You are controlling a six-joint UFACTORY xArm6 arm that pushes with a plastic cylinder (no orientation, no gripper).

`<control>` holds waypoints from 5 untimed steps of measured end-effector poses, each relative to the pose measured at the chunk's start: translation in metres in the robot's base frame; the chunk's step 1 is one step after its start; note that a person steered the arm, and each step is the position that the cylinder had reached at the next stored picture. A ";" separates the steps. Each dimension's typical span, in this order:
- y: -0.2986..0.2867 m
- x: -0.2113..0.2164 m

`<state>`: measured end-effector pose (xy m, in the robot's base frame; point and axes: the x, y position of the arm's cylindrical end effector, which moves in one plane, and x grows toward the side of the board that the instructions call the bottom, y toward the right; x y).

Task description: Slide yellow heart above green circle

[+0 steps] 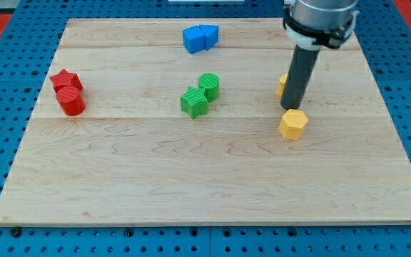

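The yellow heart (282, 85) lies at the view's right, mostly hidden behind my rod, with only its left edge showing. My tip (291, 107) rests just below and in front of it, right behind a yellow hexagon (292, 124). The green circle (209, 85) sits near the board's middle, well to the left of the heart, touching a green star (194, 101) at its lower left.
A blue cube and a blue wedge-like block (200, 37) stand together at the view's top centre. A red star (66, 80) and a red cylinder (70, 101) touch at the view's left. The wooden board (191, 185) lies on a blue pegboard.
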<state>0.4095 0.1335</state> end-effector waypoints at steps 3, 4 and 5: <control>0.041 -0.031; 0.016 -0.066; -0.010 -0.073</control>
<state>0.3366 0.1238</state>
